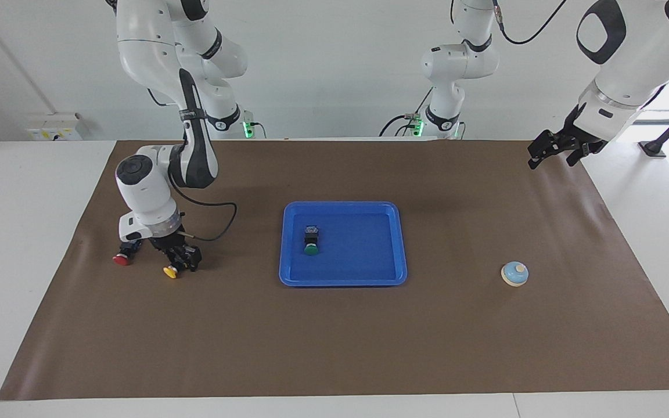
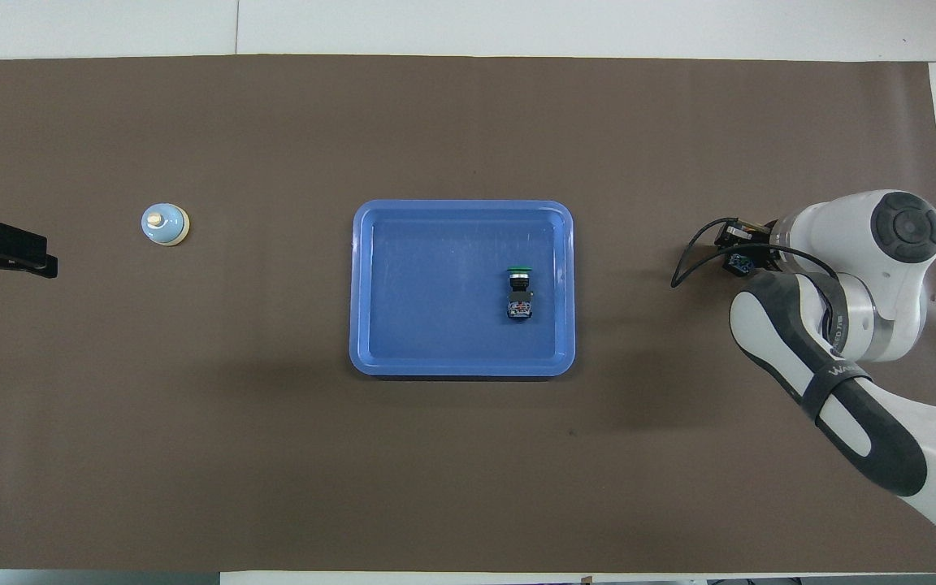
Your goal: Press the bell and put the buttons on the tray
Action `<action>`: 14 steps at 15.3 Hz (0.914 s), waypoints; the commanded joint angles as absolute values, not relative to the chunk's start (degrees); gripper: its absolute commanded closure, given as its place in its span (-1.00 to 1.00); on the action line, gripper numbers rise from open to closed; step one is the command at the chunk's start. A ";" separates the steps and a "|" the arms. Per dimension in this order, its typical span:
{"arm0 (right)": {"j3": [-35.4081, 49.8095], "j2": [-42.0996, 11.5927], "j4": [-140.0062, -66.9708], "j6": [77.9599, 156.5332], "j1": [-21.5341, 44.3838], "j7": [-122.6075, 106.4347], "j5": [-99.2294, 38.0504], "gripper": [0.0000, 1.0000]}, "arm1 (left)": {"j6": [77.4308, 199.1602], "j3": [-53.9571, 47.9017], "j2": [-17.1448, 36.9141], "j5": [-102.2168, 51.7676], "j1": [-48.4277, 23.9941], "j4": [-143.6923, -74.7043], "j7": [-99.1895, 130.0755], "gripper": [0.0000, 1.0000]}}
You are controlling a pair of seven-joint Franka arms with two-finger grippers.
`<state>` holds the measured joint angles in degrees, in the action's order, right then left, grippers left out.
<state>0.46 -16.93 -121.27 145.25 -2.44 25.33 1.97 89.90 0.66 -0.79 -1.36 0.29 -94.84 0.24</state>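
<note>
A: Buttons — where were they vs. the jaws?

B: Yellow button lay on the brown mat, right gripper down at its black body; jaws straddled it, couldn't tell if clamped yet. Red button sat just beside that gripper, toward the right arm's end. Green button lay on its side in the tray, well apart from both grippers.

A: Bell?

B: Bell sat alone on the mat, toward the left arm's end. Left gripper waited up over the mat's side edge, jaws released.

A: Anything blocking? Writing?

B: Right arm's cable looped beside the wrist. In the overhead view the right arm covered the yellow and red caps; the strap print was too small to read.
</note>
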 commanded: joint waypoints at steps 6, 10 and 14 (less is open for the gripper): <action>1.49 -16.26 -107.09 125.55 1.57 24.34 2.72 1.00 | 88.95 0.88 -0.79 -0.88 0.09 -94.04 0.44 -1.00; 1.49 -20.55 -89.51 109.02 10.26 27.14 1.85 1.00 | 88.95 0.88 -0.79 -0.88 0.09 -94.04 0.44 -1.00; 1.67 -22.24 -84.29 106.52 21.24 36.03 -1.48 1.00 | 88.95 0.88 -0.79 -0.88 0.09 -94.04 0.44 -1.00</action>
<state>1.79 -19.37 -87.81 107.39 17.16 33.41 0.68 89.90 0.66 -0.79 -1.36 0.30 -94.84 0.23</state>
